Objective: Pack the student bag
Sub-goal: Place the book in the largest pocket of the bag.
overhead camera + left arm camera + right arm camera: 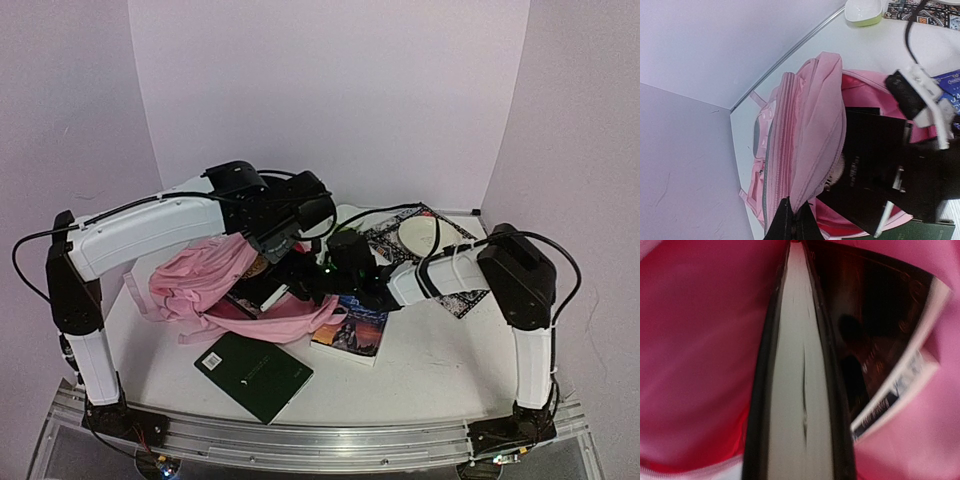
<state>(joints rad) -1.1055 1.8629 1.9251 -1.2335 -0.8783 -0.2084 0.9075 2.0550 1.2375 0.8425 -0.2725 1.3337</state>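
Feeding a black book (870, 165) into the open student bag (205, 285).

Lying slumped at left-centre of the tabletop (430, 350), mouth facing right. Pinching the upper lip of fabric fast in the closed left tool (792, 222) and holding it raised. Clamping the black book in the narrowly set right tool (325, 275), partway inside the pink lining, just beside another dark-covered book (875, 340) lodged there. Judging this as mid-insertion: next, pushing deeper leftward, then letting go without dragging the book back out. Waiting outside: a green book (252, 375) near, a colourful book (352, 328) just right of the bag, a bowl (418, 235) far right.
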